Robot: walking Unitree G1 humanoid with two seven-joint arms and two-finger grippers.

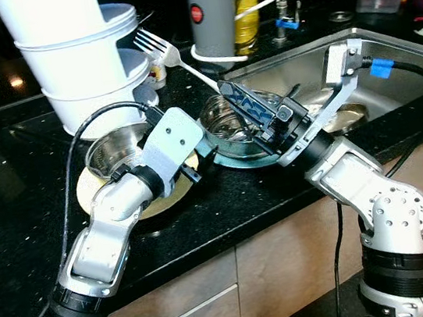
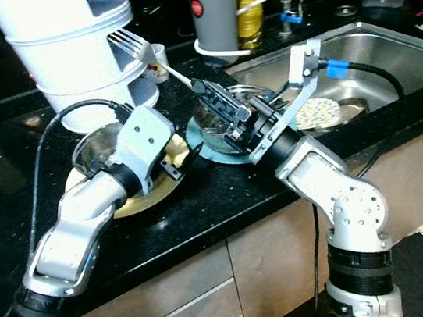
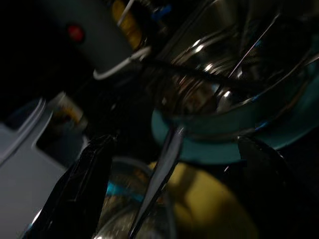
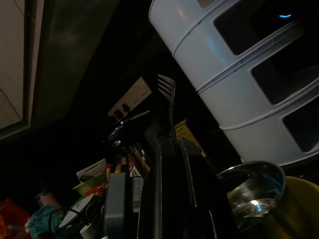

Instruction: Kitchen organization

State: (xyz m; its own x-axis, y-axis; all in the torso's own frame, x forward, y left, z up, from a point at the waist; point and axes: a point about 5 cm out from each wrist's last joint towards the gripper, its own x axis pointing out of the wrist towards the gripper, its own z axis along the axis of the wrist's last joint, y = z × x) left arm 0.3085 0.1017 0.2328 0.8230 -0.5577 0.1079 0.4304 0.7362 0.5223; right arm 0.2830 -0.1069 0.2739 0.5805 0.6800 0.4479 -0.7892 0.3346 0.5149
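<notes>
My right gripper (image 1: 227, 90) is shut on the handle of a silver fork (image 1: 174, 57). It holds the fork tilted up over the counter, tines toward the white tiered rack (image 1: 87, 58). In the right wrist view the fork (image 4: 167, 99) sticks out beyond the shut fingers (image 4: 192, 174). Below it, a steel bowl (image 1: 226, 125) sits on a teal plate (image 1: 245, 163). My left gripper (image 1: 196, 168) is open, low at the teal plate's left edge. It lies between that plate and a second steel bowl (image 1: 112, 150) on a yellow plate (image 1: 159, 205). The left wrist view shows its fingers (image 3: 89, 184) spread apart.
A steel sink (image 1: 397, 49) lies to the right with a patterned plate (image 2: 319, 112) in it. Behind the bowls stand a grey canister (image 1: 213, 12) and a yellow oil bottle (image 1: 246, 12). The black counter's front edge (image 1: 267, 218) runs just below my arms.
</notes>
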